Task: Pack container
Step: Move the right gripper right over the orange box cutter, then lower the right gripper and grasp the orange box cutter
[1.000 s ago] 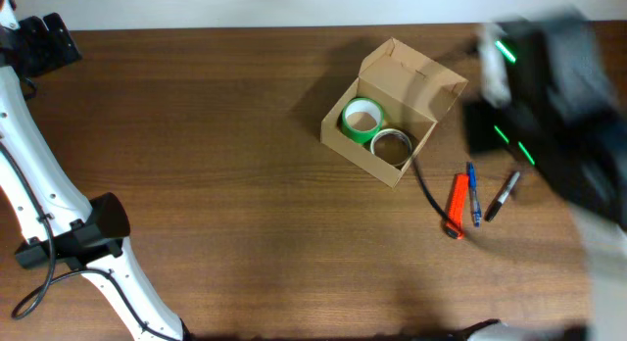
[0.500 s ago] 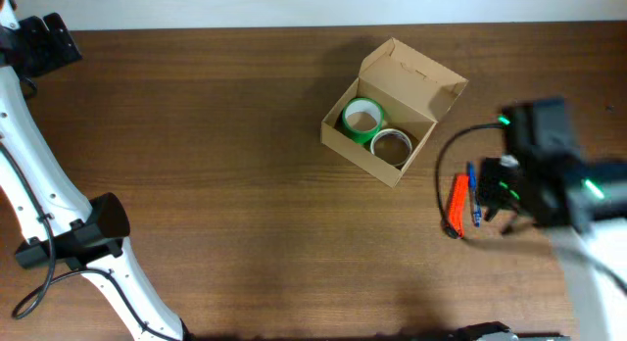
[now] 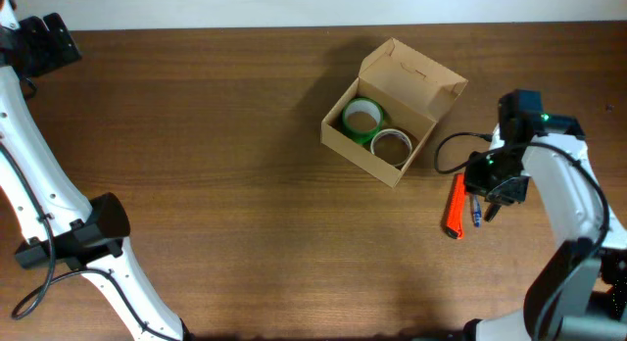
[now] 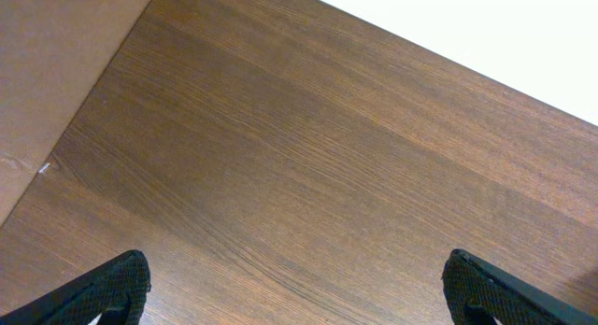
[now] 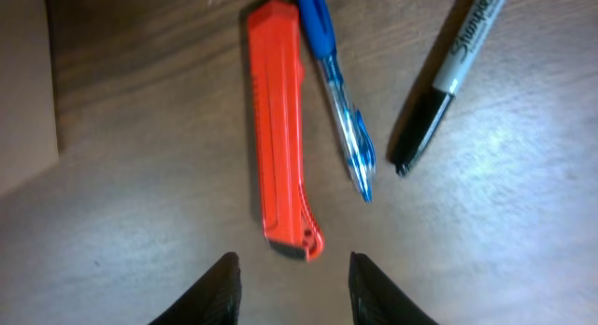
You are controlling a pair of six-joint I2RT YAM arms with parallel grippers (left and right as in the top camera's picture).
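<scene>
The container, a tan cardboard box (image 3: 428, 102) with its flap lid open, sits at the back centre-right. It holds a green tape roll (image 3: 361, 118) and a whitish tape roll (image 3: 391, 143). An orange box cutter (image 3: 455, 206), a blue pen (image 3: 475, 213) and a black marker lie right of the box. My right gripper (image 3: 487, 196) hovers over them, open and empty. In the right wrist view its fingers (image 5: 294, 288) sit just short of the cutter (image 5: 280, 129), with the pen (image 5: 334, 101) and marker (image 5: 447, 82) beside it. My left gripper (image 3: 41, 42) is open at the far left corner.
A black cable (image 3: 446, 150) loops from the right arm beside the box. The left arm's white links (image 3: 39, 204) run down the table's left side. The left wrist view shows bare wood (image 4: 308, 157) between wide-open fingers (image 4: 299, 288).
My right arm has swung from the back right down and left, and now sits low over the cutter and pens. The box, the rolls and the left arm have not moved.
</scene>
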